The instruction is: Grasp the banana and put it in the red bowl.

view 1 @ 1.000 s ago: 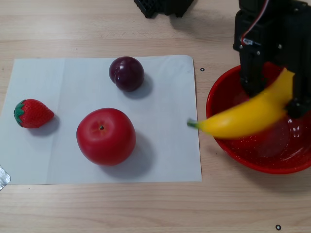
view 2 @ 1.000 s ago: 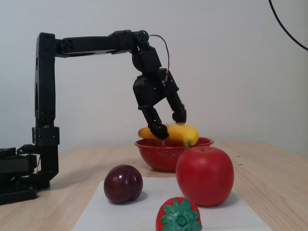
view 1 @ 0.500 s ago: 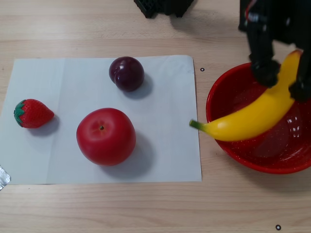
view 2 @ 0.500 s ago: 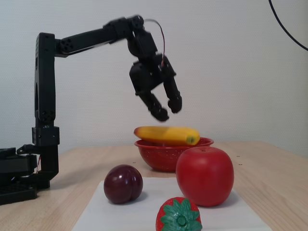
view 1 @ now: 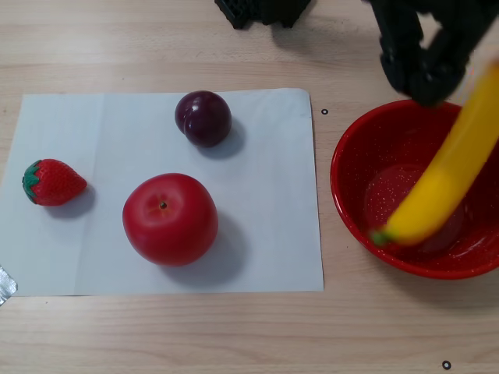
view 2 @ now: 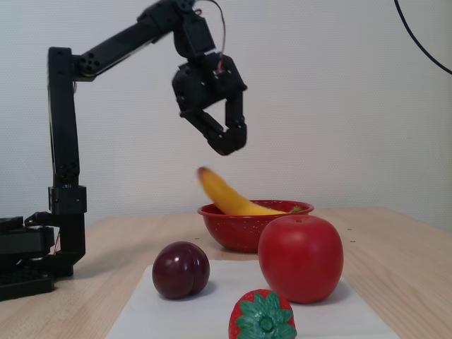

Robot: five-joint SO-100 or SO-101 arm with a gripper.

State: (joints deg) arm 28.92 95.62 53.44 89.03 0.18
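On the left of the fixed view, the arm rose from its base and reached over to the right, and the tool hung in the air above the red bowl. Below it lay the banana, blurred in that view, with no contact showing between the two: a clear gap of wall stood between the fingertips and the fruit's upper end. The fingers seemed to stand a little apart and held nothing that I could make out.

The banana's long axis ran on a slant. In the fixed view its lower end sat inside the bowl and its upper end stuck out over the left rim, tilted up. In the other view, the banana crossed the bowl from lower left to upper right, green stem end low down near the bowl's floor, the far end running off the right edge, the tool dark and just above it.

So the fruit lay directly beneath the tool and already over the bowl, by my reading either dropping in or just come to rest. A plum, strawberry and apple sat on the paper on the bench, well apart from it all.
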